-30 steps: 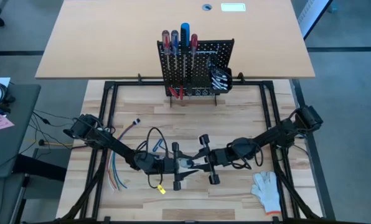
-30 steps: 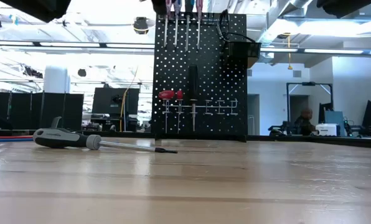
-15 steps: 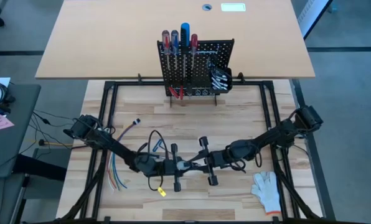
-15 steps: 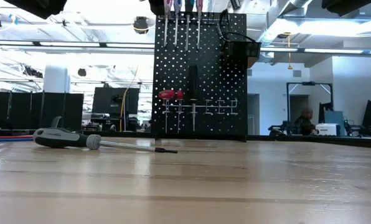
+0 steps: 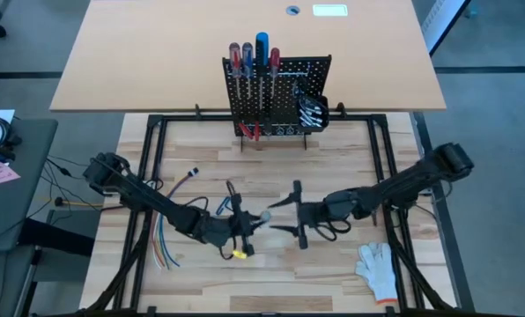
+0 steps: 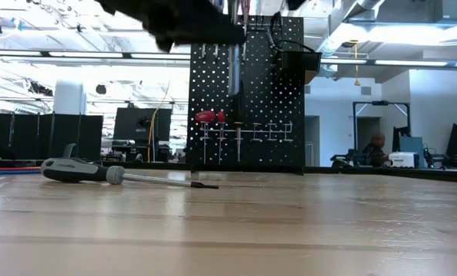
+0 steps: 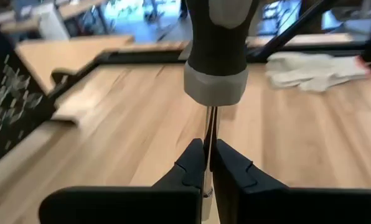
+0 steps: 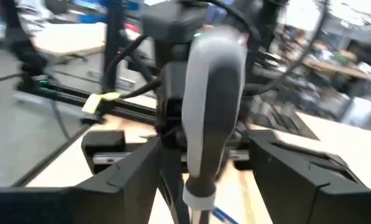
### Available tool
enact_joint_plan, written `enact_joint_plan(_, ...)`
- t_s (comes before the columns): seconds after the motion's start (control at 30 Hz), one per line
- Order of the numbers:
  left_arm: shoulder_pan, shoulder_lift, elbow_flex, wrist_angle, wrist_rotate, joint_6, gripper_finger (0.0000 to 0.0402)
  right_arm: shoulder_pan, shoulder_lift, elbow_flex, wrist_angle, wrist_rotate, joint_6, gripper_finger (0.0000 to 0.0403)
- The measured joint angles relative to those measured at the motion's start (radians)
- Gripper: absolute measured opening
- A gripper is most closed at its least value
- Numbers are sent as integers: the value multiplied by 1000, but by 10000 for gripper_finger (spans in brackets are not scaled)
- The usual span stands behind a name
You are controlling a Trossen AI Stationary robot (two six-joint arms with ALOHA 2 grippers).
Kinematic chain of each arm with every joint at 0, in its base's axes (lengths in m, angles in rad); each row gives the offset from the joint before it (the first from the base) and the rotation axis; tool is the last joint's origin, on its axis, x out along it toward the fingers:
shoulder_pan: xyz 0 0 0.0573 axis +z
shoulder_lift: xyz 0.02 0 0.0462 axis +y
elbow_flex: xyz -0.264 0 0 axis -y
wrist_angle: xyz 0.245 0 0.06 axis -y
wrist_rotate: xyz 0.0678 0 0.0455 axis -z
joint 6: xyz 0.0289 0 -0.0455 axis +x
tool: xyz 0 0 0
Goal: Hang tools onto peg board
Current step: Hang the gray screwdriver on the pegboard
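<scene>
Where the wooden table meets the open office behind it, we see the peg board standing upright at the far edge, screwdrivers hung along its top. A second grey-handled screwdriver lies flat on the table in the low view. Near the table's middle, the left gripper is closed on the shaft of a screwdriver with a black-and-grey handle. The right gripper faces it with fingers spread wide, apparently not touching. A glove lies at the near right; wires lie at the left.

Light wood slat table: white glove, coloured wires, grey-handled screwdriver, upright peg board.
</scene>
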Motion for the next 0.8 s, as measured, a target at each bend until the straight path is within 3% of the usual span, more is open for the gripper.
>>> enact_joint_plan(0.17,35,1,0,-87,3,-88,5,2,-79,0,-58,56,64,251)
enact_joint_plan(0.4,55,17,0,-93,24,-111,5,-13,-37,0,-65,121,104,224)
enact_joint_plan(0.8,55,22,0,-91,26,-114,6,-33,-12,0,-18,109,139,174)
